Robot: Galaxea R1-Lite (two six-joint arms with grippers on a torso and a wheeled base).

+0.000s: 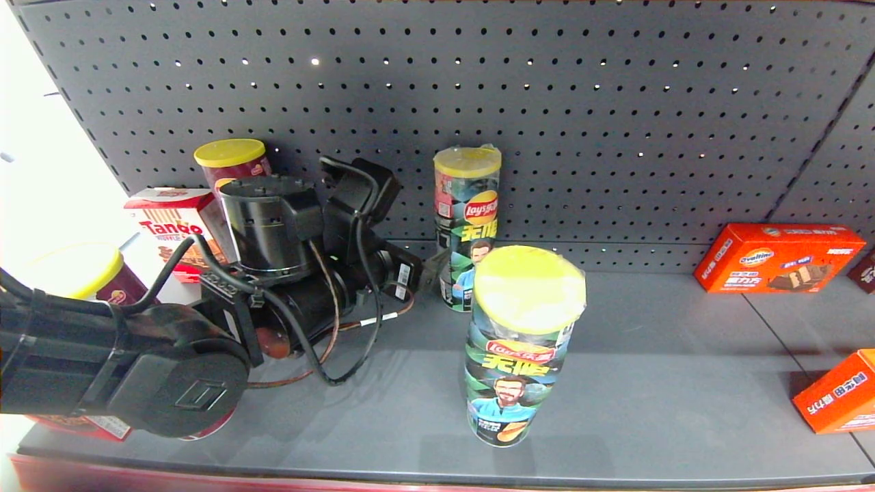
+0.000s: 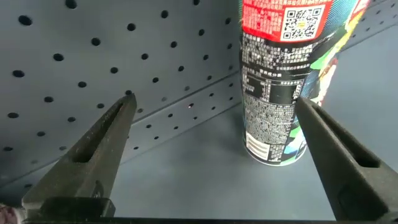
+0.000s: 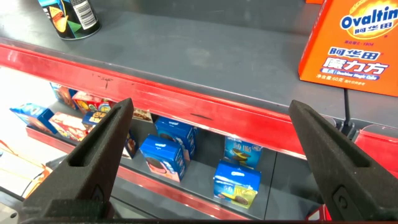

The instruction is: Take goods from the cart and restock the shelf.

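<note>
Left gripper (image 2: 214,102): fingers spread wide, gripping nothing. The rear chip can (image 1: 467,225) stands just beyond them, centre frame (upright).
Front chip can (image 1: 519,342): upright, lower centre of the shelf (image 1: 670,383).
Right gripper (image 3: 211,107): fingers wide apart, empty.

head view: high and near, looking forward and down on the shelf (image 1: 649,383).
left wrist view: low over it, close, facing the pegboard (image 2: 155,25); shares the rear can (image 1: 468,225).
right wrist view: outside the front edge, facing in; shares the front can (image 1: 519,355) and orange box (image 1: 834,393).
</note>
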